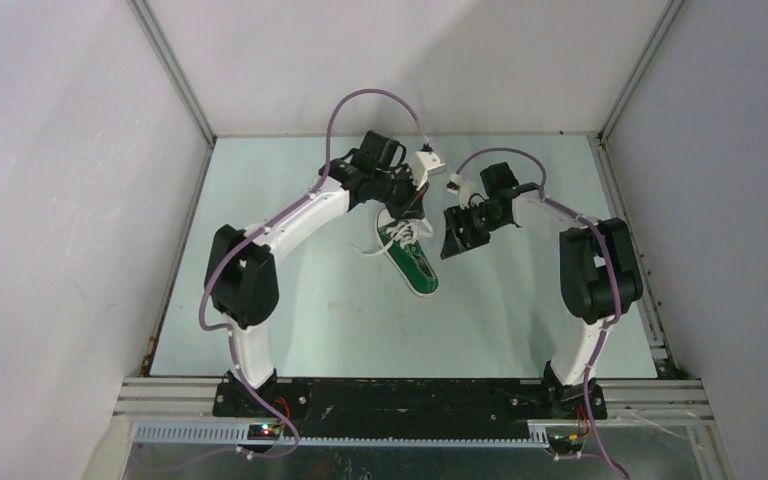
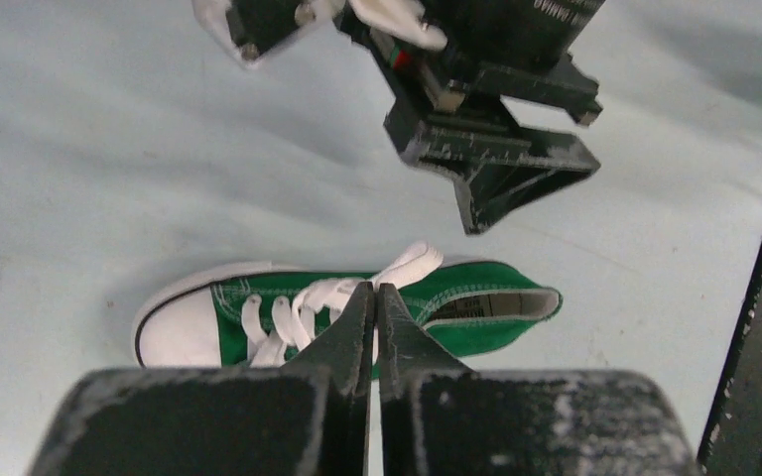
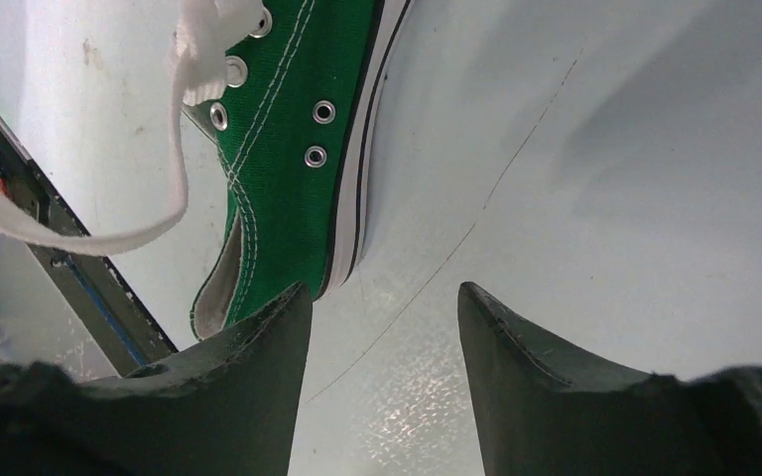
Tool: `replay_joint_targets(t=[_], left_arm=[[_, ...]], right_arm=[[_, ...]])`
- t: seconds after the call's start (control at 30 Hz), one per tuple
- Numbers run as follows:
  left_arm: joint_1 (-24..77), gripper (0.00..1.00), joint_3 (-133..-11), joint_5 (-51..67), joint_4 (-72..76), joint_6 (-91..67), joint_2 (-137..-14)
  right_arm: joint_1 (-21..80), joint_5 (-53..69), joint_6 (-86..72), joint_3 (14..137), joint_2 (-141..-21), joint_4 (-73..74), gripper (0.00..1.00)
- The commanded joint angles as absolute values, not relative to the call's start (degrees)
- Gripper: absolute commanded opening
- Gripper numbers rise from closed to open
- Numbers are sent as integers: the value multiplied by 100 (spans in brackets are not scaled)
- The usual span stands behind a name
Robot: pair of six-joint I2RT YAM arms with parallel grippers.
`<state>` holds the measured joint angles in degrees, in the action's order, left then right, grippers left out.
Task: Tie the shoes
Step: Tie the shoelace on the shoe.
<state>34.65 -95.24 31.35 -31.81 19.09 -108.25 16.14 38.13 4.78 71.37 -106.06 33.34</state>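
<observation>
Shoe (image 1: 415,262) sits on the table (image 1: 310,320) between the two grippers, toe away from the arm bases, laces (image 2: 303,302) untied.
Left gripper (image 2: 374,290) is right over the shoe's eyelet rows with its fingers pressed together. A lace loop rises toward the tips, but can't tell if it's actually pinched. Right gripper (image 3: 385,293) is low, just beside the shoe's heel end, fingers spread with bare table between them, holding nothing. One loose lace end lies on the table on the shoe's left-arm side.
</observation>
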Motion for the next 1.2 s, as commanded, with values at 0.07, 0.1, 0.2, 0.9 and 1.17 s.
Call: replay_joint_targets(t=[0.07,0.1,0.2,0.9,1.17], left_arm=[[3304,0,-9184,2804,-3891,2605,-10028],[3276,0,-9083,2769,-3983,2647,-9944],[3182,0,-8453,2522,-4013,2669,-9513],[2813,0,-7573,1670,-3922,2031,-9352],[2813,0,-7629,1983,-3888,1834,-9464]], right_arm=[[1734,3837,946,7243,-10614,3298,58],[1835,3866,978,7234,-10678,3319,58],[2109,4003,1134,7217,-10853,3435,53],[1915,4826,317,10959,-12303,4479,64],[2337,4765,-215,11409,-12938,4356,61]])
